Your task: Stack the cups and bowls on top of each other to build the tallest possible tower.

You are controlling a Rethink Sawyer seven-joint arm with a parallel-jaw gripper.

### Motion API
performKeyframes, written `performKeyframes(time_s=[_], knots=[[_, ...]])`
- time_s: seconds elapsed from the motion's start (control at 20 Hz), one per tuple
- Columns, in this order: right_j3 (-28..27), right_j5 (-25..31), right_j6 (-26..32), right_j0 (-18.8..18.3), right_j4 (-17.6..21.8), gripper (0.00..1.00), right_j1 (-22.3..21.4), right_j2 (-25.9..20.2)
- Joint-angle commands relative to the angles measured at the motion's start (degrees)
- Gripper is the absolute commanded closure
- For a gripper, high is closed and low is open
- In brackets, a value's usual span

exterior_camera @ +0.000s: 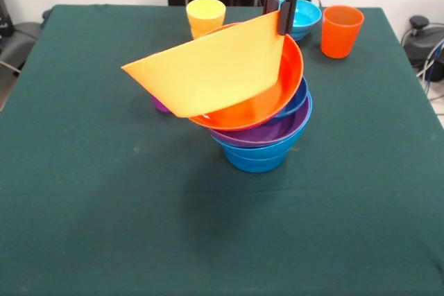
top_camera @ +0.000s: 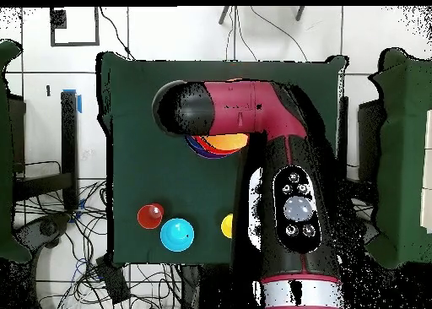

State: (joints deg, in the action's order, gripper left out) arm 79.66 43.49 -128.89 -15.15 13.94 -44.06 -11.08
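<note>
the tower (exterior_camera: 267, 133) stands mid-table, five bowls deep. the gripper (exterior_camera: 283, 24) is clamped on the far rim of the large yellow bowl (exterior_camera: 215, 71), tilted steeply on top. the yellow cup (exterior_camera: 205, 16), orange cup (exterior_camera: 341, 30) and cyan bowl (exterior_camera: 305, 15) wait unstacked at the far edge of the dark green cloth (exterior_camera: 104, 206); pale wall behind.

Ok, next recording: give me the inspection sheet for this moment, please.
Surface: green cloth table, flat.
Job's things: tower of nested bowls, blue at the bottom, then purple, dark blue, orange; yellow bowl tilted steeply on top. Yellow cup, orange cup and cyan bowl stand apart at the far edge; a purple thing shows behind the tower.
Clutter: nothing seen.
Gripper: gripper shut on the yellow bowl's rim.
Cables: cables on the floor beside the table.
Surroundings: white wall, tiled floor.
</note>
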Motion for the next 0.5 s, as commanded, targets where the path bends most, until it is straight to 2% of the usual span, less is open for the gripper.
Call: performKeyframes(time_s=[0.05, 0.3, 0.5], knots=[[4.7, 7.5, -0.1, 1.0, -0.7, 1.00, 1.6, -0.5], [4.9, 7.6, -0.3, 1.2, -1.3, 1.00, 2.0, -1.0], [4.9, 10.3, 0.4, 1.5, -2.2, 1.00, -0.2, -1.4]])
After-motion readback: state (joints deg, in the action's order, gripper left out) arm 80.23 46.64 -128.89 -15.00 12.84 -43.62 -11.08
